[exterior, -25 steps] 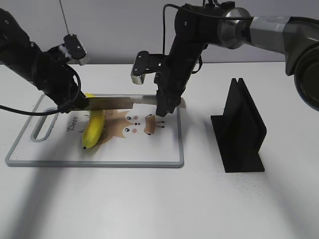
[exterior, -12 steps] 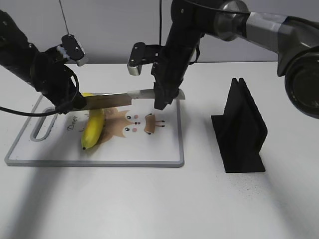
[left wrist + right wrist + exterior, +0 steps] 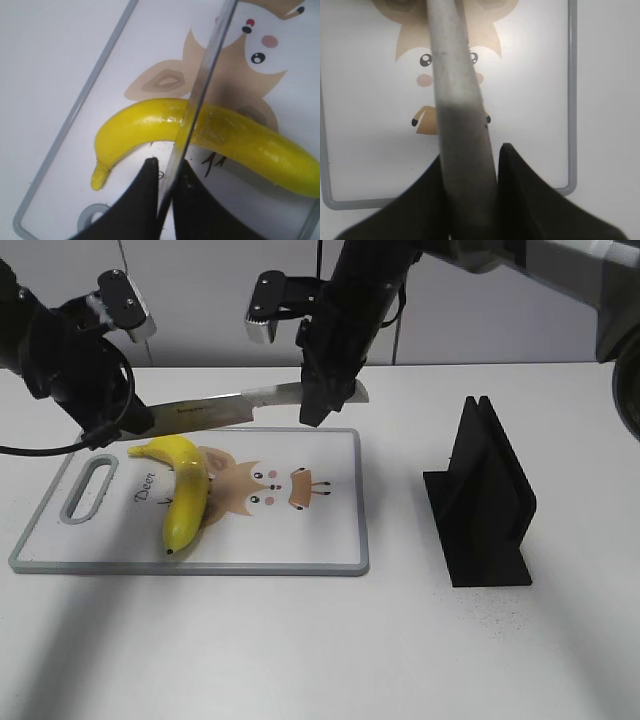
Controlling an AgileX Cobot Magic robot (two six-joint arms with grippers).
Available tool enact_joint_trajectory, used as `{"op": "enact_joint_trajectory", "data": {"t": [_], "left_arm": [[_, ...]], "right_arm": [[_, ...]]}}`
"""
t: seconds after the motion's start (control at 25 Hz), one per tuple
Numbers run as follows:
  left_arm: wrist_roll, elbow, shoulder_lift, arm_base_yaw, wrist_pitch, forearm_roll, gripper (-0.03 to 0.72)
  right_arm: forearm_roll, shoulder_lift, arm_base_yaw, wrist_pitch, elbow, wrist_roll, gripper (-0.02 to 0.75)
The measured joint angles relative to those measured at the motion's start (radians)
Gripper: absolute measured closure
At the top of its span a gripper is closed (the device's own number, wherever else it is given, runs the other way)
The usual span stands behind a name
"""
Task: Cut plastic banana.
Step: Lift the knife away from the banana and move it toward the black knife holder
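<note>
The plastic banana [image 3: 186,490] lies whole on the left half of the white cutting board [image 3: 200,568], stem toward the far left. A knife [image 3: 215,411] hangs level above the board's far edge, clear of the banana. My left gripper [image 3: 118,425] is shut on the blade's tip end. My right gripper [image 3: 322,405] is shut on the grey handle. In the left wrist view the blade [image 3: 202,90] crosses over the banana [image 3: 240,137], pinched in my left gripper [image 3: 167,162]. In the right wrist view the handle [image 3: 457,110] sits in my right gripper [image 3: 472,152].
A black slotted knife stand [image 3: 485,502] stands on the white table to the right of the board. The board has a cartoon deer print [image 3: 265,485] and a handle slot [image 3: 88,490] at its left end.
Both arms have lifted the knife, still held at both ends, up off the banana and toward the far edge. The banana now lies fully uncovered on the board.
</note>
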Motion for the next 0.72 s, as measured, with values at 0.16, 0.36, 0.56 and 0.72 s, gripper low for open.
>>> {"op": "enact_joint_trajectory", "data": {"t": [0.16,0.36,0.56,0.72], "left_arm": [[0.000,0.000,-0.040,0.000,0.008,0.013,0.626],[-0.004,0.000,-0.054,0.000,0.022,0.019,0.607],[-0.032,0.000,-0.056,0.003,-0.004,0.002,0.324],[-0.038,0.001,-0.085,0.003,-0.005,-0.074,0.047]], "right_arm": [[0.009,-0.027,0.000,0.001,0.000,0.000,0.513],[0.028,-0.035,0.000,0.006,0.000,0.000,0.512],[0.069,-0.039,0.000,0.015,0.000,0.019,0.533],[0.093,-0.040,0.002,0.011,0.000,0.036,0.551]]}}
